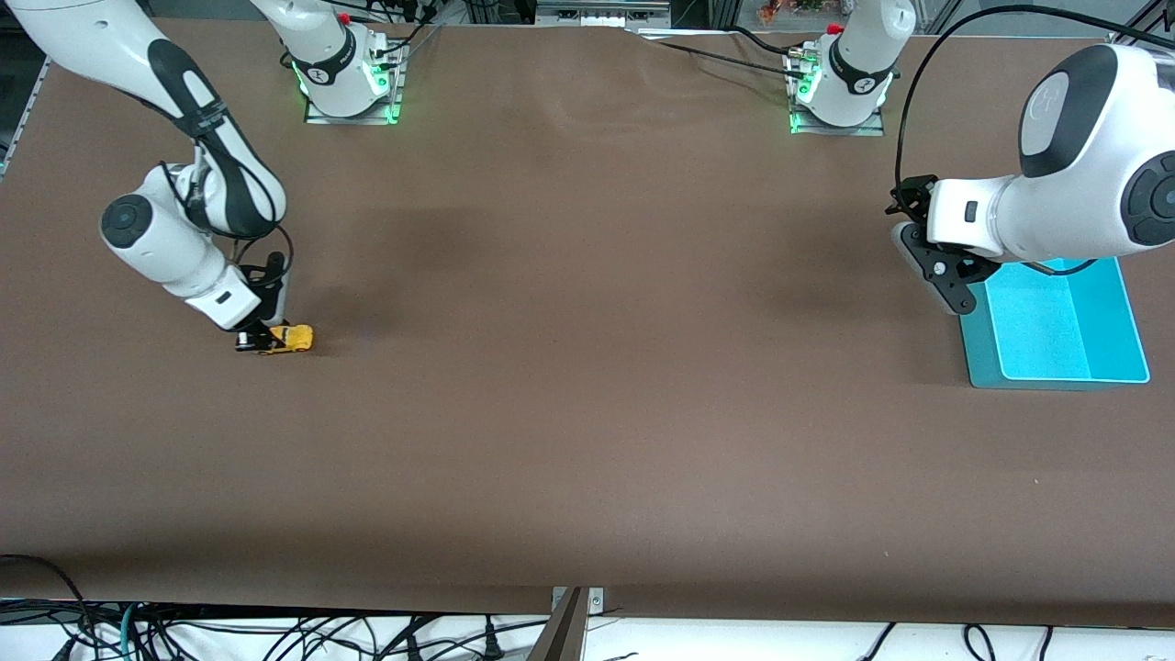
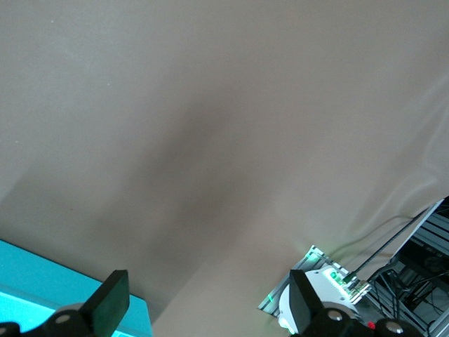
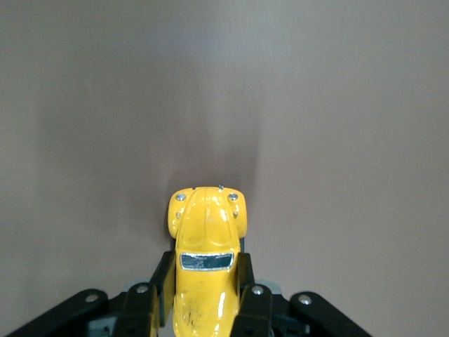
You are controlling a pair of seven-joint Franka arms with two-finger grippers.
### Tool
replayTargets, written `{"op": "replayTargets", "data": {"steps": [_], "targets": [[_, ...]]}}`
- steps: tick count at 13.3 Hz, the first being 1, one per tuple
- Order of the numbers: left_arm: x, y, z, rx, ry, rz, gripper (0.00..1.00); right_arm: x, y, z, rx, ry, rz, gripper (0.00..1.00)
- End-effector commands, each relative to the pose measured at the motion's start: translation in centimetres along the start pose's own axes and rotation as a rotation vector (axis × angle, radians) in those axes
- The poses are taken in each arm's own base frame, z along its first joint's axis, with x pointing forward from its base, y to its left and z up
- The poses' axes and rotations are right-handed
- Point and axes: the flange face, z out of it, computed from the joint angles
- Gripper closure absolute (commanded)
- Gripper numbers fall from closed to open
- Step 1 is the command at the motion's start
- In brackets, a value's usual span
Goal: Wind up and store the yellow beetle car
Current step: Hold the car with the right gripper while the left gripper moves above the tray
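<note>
- The brown tabletop (image 1: 587, 413) fills the front view; its surface is plain, with a few faint creases toward the edge where the arm bases stand.
- The right arm (image 1: 184, 211) comes from its base at that edge and bends down toward the right arm's end of the tabletop, its wrist tilted low over the surface.
- The left arm (image 1: 1083, 156) reaches out over the left arm's end of the tabletop and waits there, its wrist held up in the air.
- A turquoise bin (image 1: 1124, 303) sits on the tabletop at the left arm's end, near that end edge; it is an open rectangular tray with low walls, and the left arm's wrist partly covers it in the front view. One corner of it also shows in the left wrist view (image 2: 42, 277).
- The left gripper (image 1: 950, 275) hangs over the bin's rim on the side toward the middle of the tabletop. Its two fingers (image 2: 109, 298) stand wide apart with only bare tabletop between them; it grasps nothing.
- The right gripper (image 1: 262, 340) is down at the tabletop, clenched on the toy, one finger (image 3: 163, 281) pressed against each flank.
- The yellow beetle car (image 3: 205, 267) rests at tabletop level between those fingers, at the right arm's end of the tabletop, well apart from the bin. Its rounded nose pokes out past the fingertips, and the windscreen shows dark against the glossy yellow body (image 1: 296, 338).
</note>
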Motion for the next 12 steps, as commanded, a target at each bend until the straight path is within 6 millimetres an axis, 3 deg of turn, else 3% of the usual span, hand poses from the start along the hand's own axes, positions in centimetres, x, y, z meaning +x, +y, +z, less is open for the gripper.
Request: {"op": "replayTargets", "data": {"steps": [1,3,6,8,12], "targets": [[-0.3,-0.3,0.4,0.032,-0.016,0.026,0.0,-5.7,-2.8,6.3,0.06,0.026,0.027,0.96],[-0.3,-0.4,0.6,0.036,-0.012,0.035,0.0,-6.7,-3.2,6.3,0.062,0.025,0.045,0.96],[0.1,-1.6,0.8,0.077,0.026,0.186,0.0,-6.2,-2.9,6.2,0.059,0.029,0.047,0.92],[0.2,-2.4,0.9,0.098,0.047,0.207,0.0,-5.3,-2.1,5.9,0.05,0.04,0.037,0.82],[0.6,-3.0,0.5,0.136,0.07,0.298,0.0,-3.7,0.9,4.4,0.057,0.063,0.005,0.48]]}}
